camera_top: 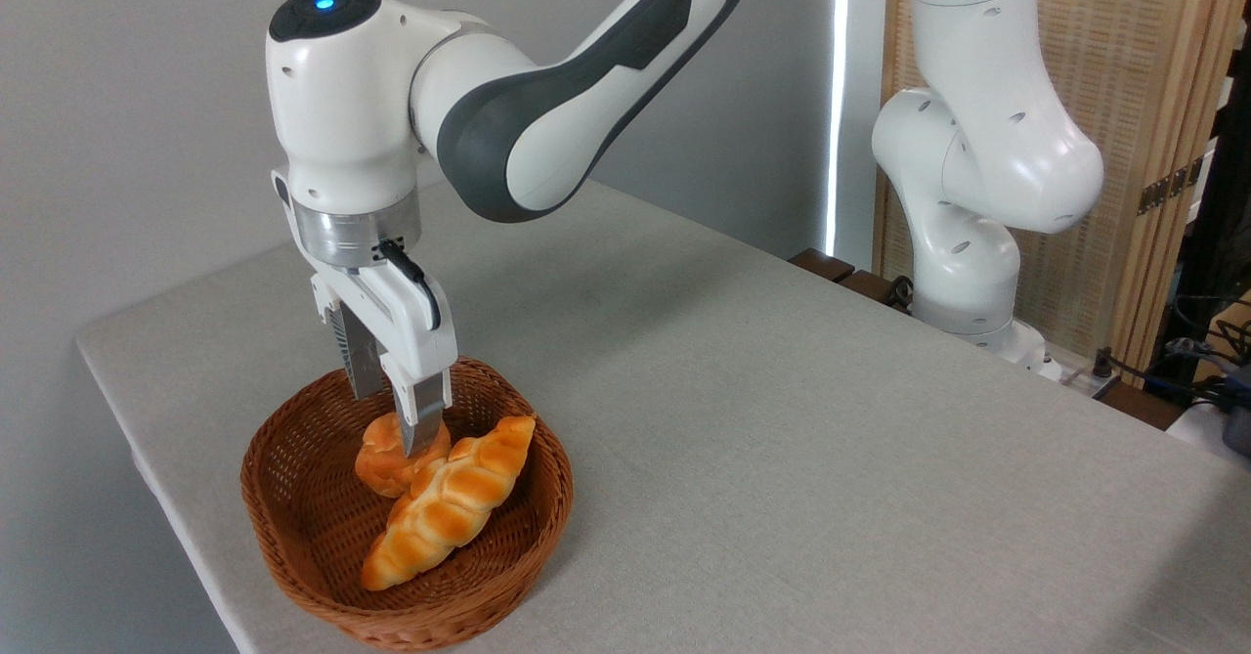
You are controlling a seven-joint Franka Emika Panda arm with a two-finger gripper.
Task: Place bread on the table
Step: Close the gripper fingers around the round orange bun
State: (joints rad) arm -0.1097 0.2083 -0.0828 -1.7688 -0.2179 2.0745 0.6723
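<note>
From the fixed camera, one gripper (pixel 403 419) reaches into the one wicker basket (pixel 293 498) near the table's (pixel 782 419) front left corner. Its near finger hides part of the bread (pixel 383 468); the jaws are open and do not pinch it. One braided loaf (pixel 450 502) leans against the bread, partly covering it.

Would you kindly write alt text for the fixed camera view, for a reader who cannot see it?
A white Panda arm's gripper reaches down into a brown wicker basket, its fingers at a small round bun. A longer braided loaf lies beside the bun, and the basket sits on a grey-beige table.
</note>
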